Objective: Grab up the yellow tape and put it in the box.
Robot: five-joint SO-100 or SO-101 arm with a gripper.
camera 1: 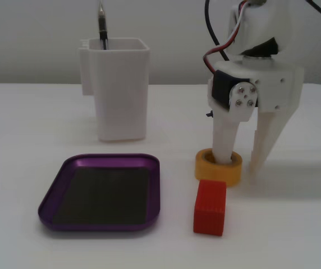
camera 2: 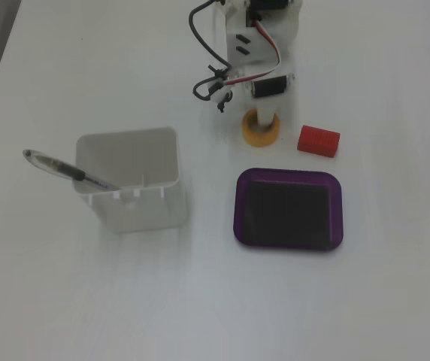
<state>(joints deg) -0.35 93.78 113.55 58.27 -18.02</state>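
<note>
The yellow tape lies flat on the white table, just right of the purple box and behind the red block. My white gripper stands over the tape, pointing down and open. One finger reaches into the roll's hole; the other finger comes down outside the roll on its right in this fixed view. The roll's right wall sits between them. In the fixed view from above, the tape lies under the arm, above the box, which has nothing in it.
A red block stands close in front of the tape, also seen in the view from above. A tall white container with a pen stands behind the box. Cables hang by the arm.
</note>
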